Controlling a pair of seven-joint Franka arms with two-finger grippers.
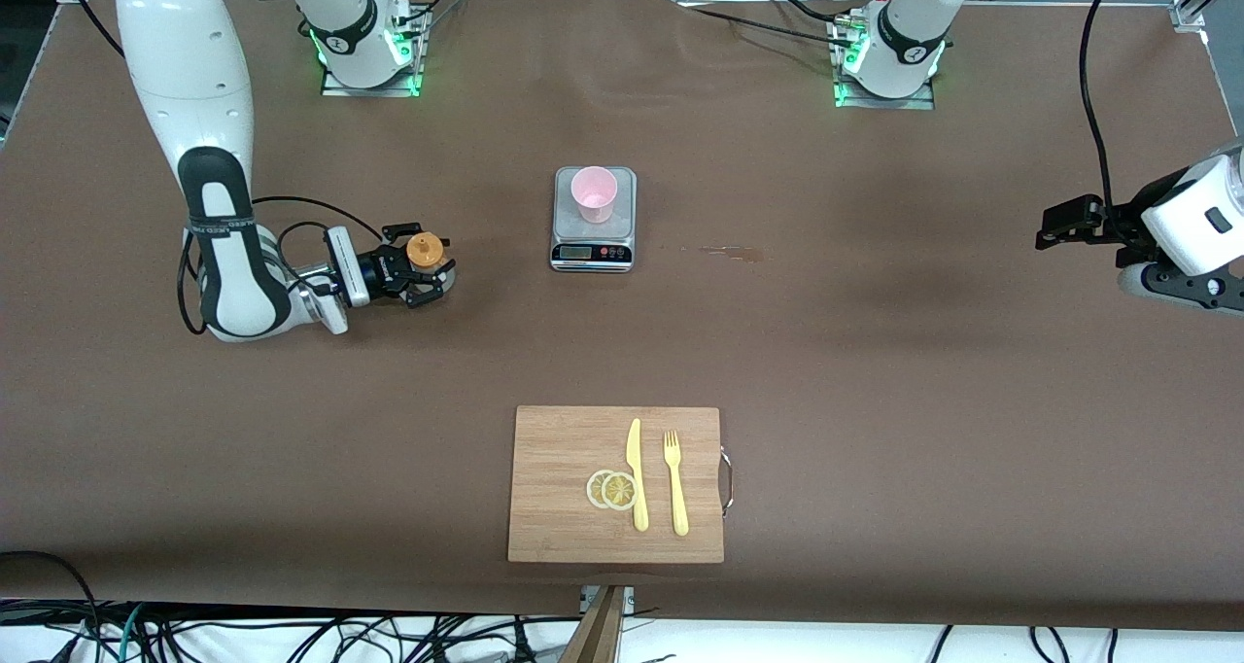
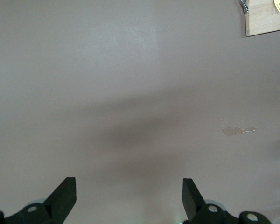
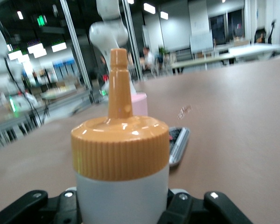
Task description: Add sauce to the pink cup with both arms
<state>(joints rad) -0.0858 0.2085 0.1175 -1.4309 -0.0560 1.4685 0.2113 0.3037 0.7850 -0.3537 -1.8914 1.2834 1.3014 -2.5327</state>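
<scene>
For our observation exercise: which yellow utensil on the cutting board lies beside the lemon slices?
The knife; its blade touches the lemon slices, while the fork lies apart.

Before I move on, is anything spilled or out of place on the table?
Yes: a small brownish smear lies on the table beside the scale, toward the left arm's end. It looks like spilled sauce. Nothing else stands out.

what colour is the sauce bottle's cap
Orange, on the sauce bottle's cap; clearest in the right wrist view.

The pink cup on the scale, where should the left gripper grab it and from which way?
Grip the pink cup across its wall just below the rim, coming in level from the left arm's end. It stands upright and tapered on the scale; the left gripper is open.
</scene>
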